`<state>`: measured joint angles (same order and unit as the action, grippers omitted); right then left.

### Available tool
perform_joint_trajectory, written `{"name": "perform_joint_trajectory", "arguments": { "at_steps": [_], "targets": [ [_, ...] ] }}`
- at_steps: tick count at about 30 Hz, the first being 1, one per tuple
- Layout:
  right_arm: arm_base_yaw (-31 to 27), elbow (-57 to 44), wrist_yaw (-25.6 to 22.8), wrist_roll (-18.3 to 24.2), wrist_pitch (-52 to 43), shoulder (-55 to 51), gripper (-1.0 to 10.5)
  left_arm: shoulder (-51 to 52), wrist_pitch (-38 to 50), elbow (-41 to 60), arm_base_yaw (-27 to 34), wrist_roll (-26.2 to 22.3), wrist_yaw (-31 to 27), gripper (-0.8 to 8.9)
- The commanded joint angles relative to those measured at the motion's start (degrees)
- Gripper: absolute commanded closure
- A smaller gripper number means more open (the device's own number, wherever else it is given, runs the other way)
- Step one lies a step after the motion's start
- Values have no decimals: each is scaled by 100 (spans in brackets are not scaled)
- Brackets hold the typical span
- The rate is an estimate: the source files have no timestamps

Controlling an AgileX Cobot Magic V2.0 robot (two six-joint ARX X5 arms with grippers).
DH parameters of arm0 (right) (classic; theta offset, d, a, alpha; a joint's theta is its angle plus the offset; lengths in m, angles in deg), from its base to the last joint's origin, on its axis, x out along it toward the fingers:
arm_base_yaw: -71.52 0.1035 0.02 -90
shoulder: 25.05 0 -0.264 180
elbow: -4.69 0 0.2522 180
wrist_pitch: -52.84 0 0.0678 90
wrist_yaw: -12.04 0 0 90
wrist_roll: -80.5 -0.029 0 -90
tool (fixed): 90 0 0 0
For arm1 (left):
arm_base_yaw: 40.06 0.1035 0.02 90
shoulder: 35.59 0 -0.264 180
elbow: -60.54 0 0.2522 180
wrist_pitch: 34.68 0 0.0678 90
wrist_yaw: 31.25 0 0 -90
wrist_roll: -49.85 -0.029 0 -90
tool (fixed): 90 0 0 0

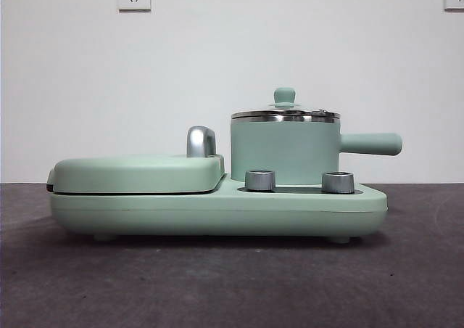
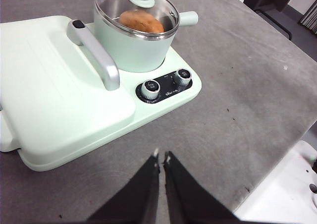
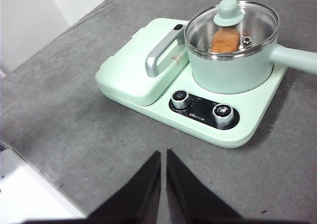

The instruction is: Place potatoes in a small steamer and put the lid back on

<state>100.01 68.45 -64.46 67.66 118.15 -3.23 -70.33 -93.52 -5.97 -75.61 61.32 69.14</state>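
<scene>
Potato [image 2: 141, 22] already inside the pot [image 1: 284, 152], seen through the glass lid [image 3: 231, 22] as an orange-brown lump lying on the steel floor, off to one side and not touching the knob above it. Lid seated level on the steel rim, green knob [image 1: 284, 95] upright at its centre; pot standing on the right half of the mint-green cooker base [image 1: 217, 210], straight handle [image 1: 371, 144] sticking out sideways, closed griddle cover [image 2: 54, 80] with its chrome handle [image 2: 96, 55] just beside. By the look of things, both steps done and nothing left to move. Left gripper [image 2: 161, 160] hanging over bare counter [image 2: 237, 100] short of the cooker, jaws closed with only a sliver between the tips, holding nothing; right gripper [image 3: 163, 157] likewise pulled back over the counter on the knob side, jaws together and empty. Should the lid need lifting again: judged light but breakable (glass, with a hard steel edge that would slide on the rim), best pinched by the small knob, straight up. Potato judged firm, fairly heavy for its size, matte skin giving decent grip, best taken across its narrow middle. Pot stiff and likely to tip if pulled by the long handle alone. Two steel dials [image 3: 181, 99] on a black panel with small white lettering around and between them, too fine to read in either wrist view; no brand legible anywhere
</scene>
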Motion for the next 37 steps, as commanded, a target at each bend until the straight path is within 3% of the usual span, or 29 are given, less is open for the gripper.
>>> {"name": "perform_joint_trajectory", "arguments": {
  "at_steps": [1,7,12,22,28,37],
  "targets": [
    [37,26,-2,44,-76,11,930,-4,55,-55,-46,15,-7,794],
    [37,26,0,44,-79,11,930,24,66,-50,-7,9,-13,794],
    [37,26,-2,44,-81,11,930,258,227,83,409,13,15,794],
    [37,26,-2,44,-87,11,930,1585,3167,2830,2649,-195,13,794],
    [37,26,-2,44,-103,11,930,2470,3615,4148,3386,-208,9,794],
    [37,26,-2,44,-103,11,930,3176,3604,4957,3593,-446,-398,794]
  ]
}}
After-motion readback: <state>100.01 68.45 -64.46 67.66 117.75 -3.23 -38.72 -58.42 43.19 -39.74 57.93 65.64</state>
